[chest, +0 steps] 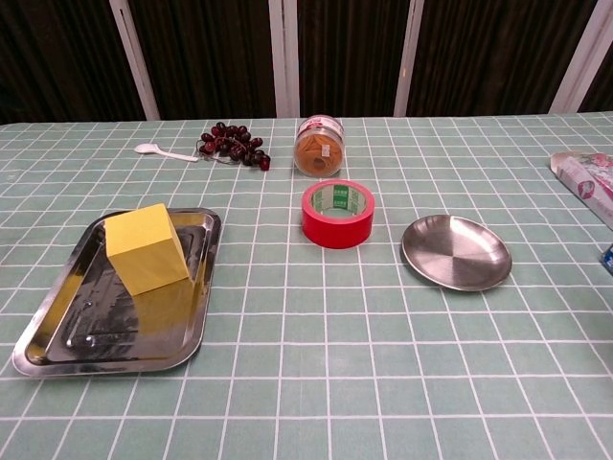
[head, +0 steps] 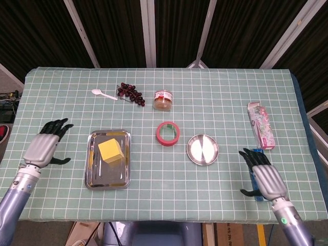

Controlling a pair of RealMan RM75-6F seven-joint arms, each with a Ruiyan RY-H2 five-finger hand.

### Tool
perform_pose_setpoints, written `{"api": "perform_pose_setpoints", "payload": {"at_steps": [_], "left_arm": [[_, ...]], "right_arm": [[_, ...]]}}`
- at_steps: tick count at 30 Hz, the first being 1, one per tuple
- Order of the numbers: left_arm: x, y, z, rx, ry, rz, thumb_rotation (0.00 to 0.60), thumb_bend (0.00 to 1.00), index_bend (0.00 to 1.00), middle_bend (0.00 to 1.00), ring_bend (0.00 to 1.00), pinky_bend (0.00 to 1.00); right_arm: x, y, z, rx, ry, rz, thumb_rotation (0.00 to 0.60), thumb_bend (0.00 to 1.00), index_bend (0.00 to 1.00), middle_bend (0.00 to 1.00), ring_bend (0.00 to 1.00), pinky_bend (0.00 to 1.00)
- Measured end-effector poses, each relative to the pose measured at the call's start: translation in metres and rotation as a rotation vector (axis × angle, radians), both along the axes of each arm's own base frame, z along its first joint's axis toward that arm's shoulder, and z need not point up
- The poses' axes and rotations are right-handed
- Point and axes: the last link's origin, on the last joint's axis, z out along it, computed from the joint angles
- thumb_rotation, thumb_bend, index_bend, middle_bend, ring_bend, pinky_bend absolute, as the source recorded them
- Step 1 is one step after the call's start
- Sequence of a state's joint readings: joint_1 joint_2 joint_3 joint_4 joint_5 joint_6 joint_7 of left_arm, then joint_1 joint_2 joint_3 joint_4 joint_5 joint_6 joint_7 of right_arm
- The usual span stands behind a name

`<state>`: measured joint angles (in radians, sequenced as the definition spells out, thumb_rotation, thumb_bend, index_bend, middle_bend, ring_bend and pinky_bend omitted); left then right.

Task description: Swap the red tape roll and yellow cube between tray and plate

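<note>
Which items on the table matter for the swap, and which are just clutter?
Job items: red tape roll (flat on the cloth, between tray and plate), yellow cube in the tray, empty plate.

Clutter: grapes, white spoon, jar, pink packet, blue packet.

Missing entirely from the chest view: both hands. Cut off there at the right edge: the pink packet (chest: 589, 182), with only a sliver of the blue packet (chest: 608, 259) showing. Partly covered in the head view by the right hand (head: 265, 177): that blue packet (head: 255, 156). Too small to read: the jar (chest: 319, 146) label
</note>
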<state>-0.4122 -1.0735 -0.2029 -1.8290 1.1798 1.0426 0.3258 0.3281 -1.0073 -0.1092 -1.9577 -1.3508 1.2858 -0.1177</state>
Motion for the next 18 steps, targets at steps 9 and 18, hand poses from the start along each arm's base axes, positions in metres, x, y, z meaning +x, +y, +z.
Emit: {"api": "perform_pose_setpoints", "payload": {"at_steps": [9, 18], "left_arm": [[0.036, 0.015, -0.039, -0.131, 0.066, -0.007, 0.6, 0.0, 0.12, 0.0, 0.0, 0.03], [0.033, 0.019, -0.095, -0.226, 0.099, 0.013, 0.6, 0.0, 0.12, 0.0, 0.0, 0.04]], "right_arm": [[-0.031, 0.027, 0.016, -0.049, -0.002, -0.041, 0.6, 0.0, 0.0, 0.0, 0.0, 0.0], [-0.032, 0.024, 0.019, -0.142, 0.006, 0.011, 0.6, 0.0, 0.0, 0.0, 0.0, 0.0]]}}
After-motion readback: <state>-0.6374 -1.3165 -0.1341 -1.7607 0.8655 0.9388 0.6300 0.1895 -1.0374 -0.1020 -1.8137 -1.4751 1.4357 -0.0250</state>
